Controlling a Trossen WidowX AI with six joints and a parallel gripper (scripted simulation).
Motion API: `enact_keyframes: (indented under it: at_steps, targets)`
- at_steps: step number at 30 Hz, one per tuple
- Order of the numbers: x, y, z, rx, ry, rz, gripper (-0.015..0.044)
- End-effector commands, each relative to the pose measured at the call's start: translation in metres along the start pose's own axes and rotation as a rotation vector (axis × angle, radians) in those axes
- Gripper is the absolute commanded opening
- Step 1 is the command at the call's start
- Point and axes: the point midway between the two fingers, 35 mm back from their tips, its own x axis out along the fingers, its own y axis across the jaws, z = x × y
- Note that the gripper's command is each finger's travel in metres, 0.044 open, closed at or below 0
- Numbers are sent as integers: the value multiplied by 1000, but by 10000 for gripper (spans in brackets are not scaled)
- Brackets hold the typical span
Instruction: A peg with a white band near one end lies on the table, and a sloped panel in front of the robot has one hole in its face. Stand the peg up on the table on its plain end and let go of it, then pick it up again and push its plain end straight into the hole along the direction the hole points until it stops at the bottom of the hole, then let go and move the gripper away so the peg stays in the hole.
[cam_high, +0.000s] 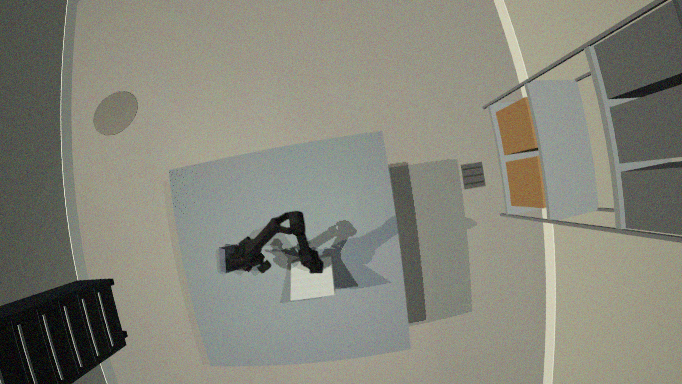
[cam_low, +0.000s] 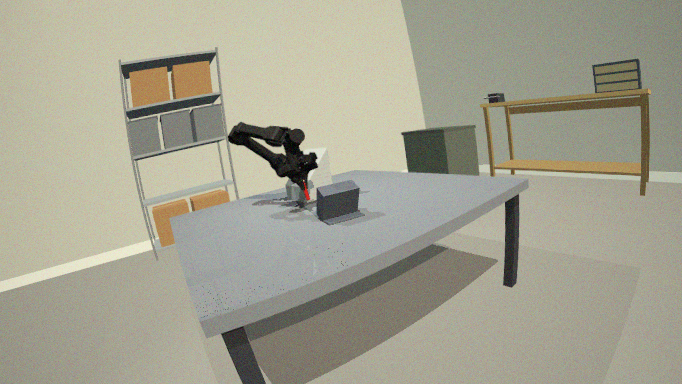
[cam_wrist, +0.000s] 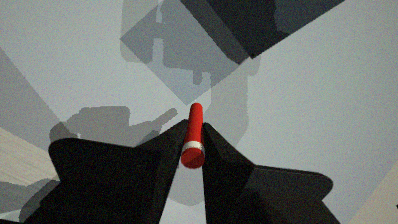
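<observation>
My gripper (cam_wrist: 195, 125) (cam_low: 302, 184) (cam_high: 315, 265) is shut on the red peg (cam_wrist: 194, 122) (cam_low: 305, 192). The fingers grip it near its white band (cam_wrist: 193, 146), which is at the upper end. The peg hangs nearly upright with its plain end pointing down, close above the grey table (cam_low: 400, 210) (cam_high: 225, 200). I cannot tell whether the end touches the table. The sloped panel (cam_low: 339, 200) (cam_high: 312, 285) stands just beside the gripper. Its hole is hidden in all views, and the arm hides the peg in the overhead view.
The arm's base (cam_high: 234, 258) sits on the table behind the panel. Off the table stand a metal shelf with boxes (cam_low: 172, 125), a grey-green cabinet (cam_low: 440, 150), a wooden bench (cam_low: 570, 130) and a dark crate (cam_high: 55, 325).
</observation>
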Motion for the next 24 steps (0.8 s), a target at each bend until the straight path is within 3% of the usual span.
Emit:
enact_keyframes:
  at_steps: [1,24]
  targets:
    - [4,5,4,-16,-13,-2,0]
    - [14,15,22,-41,-99,-53,0]
